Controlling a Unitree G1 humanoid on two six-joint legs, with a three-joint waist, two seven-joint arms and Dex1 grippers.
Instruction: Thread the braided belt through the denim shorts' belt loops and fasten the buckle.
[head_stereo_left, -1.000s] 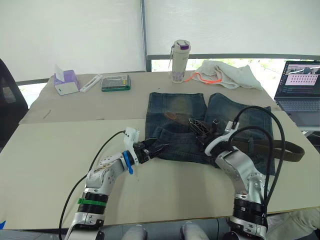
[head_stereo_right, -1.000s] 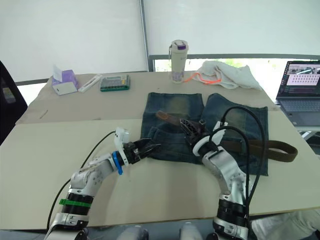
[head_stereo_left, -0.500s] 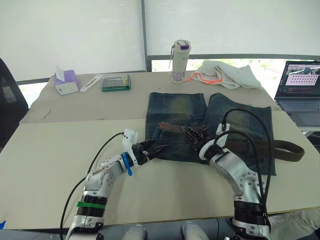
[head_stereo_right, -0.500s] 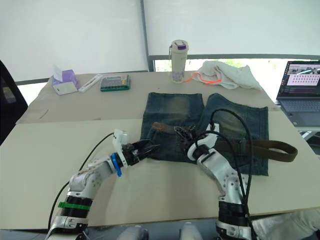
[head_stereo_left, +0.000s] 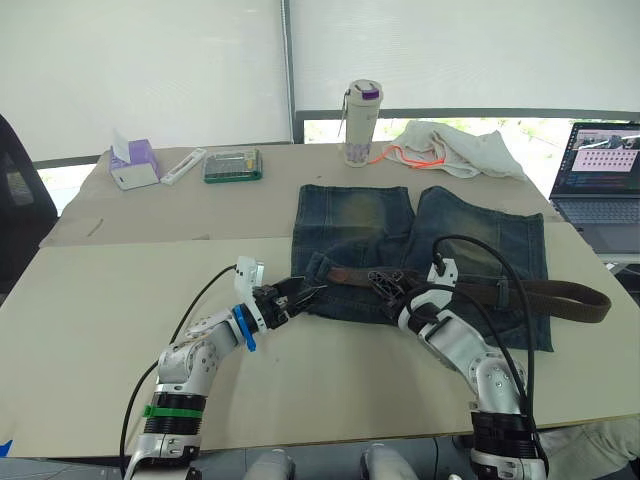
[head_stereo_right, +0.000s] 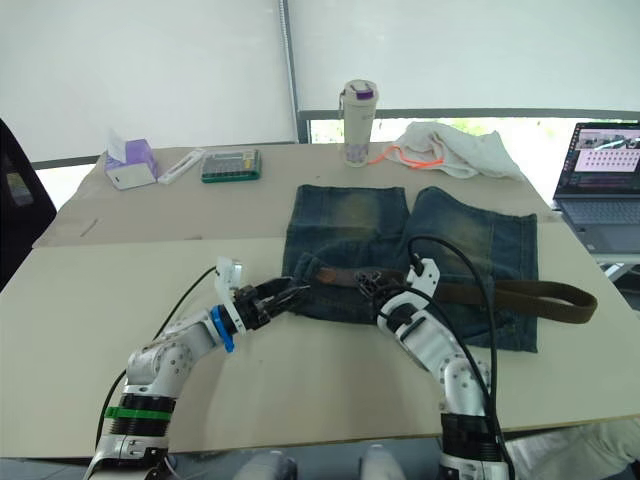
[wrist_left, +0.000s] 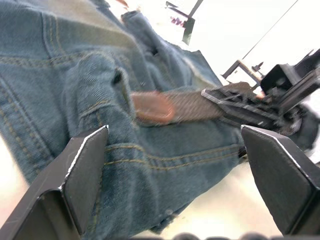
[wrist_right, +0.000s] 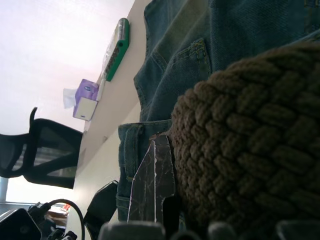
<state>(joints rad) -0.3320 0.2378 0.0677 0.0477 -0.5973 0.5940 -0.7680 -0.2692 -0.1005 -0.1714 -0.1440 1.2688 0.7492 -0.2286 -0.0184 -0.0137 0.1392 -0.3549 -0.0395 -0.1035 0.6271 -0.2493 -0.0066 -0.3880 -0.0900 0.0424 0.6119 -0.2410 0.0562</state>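
Tools first, nearest me: my left tool (head_stereo_left: 300, 296) is gaping wide at the near left corner of the shorts (head_stereo_left: 420, 250), its fingers either side of the waistband. My right tool (head_stereo_left: 385, 283) is clamping the belt (head_stereo_left: 540, 293) near its free end, and over the last second I have been dragging that end from mid-shorts down onto the waistband; the leather tip (wrist_left: 152, 106) is now lying flat, pointing at a loop (wrist_left: 97, 87) just ahead of it. I am judging that the tip is lined up but not yet through this loop. Whether the strap is passing under loops further right, I cannot tell. The rest of the belt is trailing right, off the denim onto the desk (head_stereo_left: 100, 300), folding back near that edge; the buckle I cannot make out.

Room is looking generous: bare desk is spreading left and in front. Farther back, a bottle (head_stereo_left: 360, 123), white cloth (head_stereo_left: 450, 148), green case (head_stereo_left: 231, 165) and tissue box (head_stereo_left: 133, 163) are sitting well apart from the work; a laptop (head_stereo_left: 600, 170) is standing far right.
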